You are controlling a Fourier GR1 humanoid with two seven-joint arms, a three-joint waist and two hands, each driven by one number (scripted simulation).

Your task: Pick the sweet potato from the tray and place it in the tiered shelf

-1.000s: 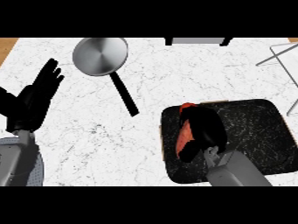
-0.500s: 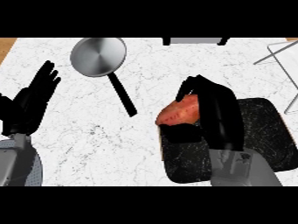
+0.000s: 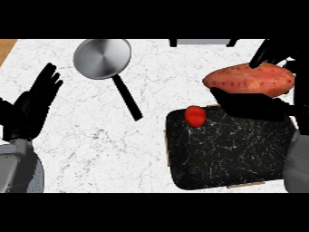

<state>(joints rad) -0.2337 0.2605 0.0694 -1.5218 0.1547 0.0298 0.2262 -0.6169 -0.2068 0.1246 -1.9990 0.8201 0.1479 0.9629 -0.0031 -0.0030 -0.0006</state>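
The right hand [image 3: 277,102] curls round the sweet potato [image 3: 249,79], holding it above the tray's [image 3: 230,154] far edge.

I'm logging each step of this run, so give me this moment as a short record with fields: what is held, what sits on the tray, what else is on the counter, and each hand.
held item: sweet potato, lifted above the counter
right hand: right hand, curled round the sweet potato
left hand: left hand, open, fingers up, at the view's left
tray: tray, dark, with a small red item at its far left corner
counter: marble counter, with a pan, its handle pointing toward the tray
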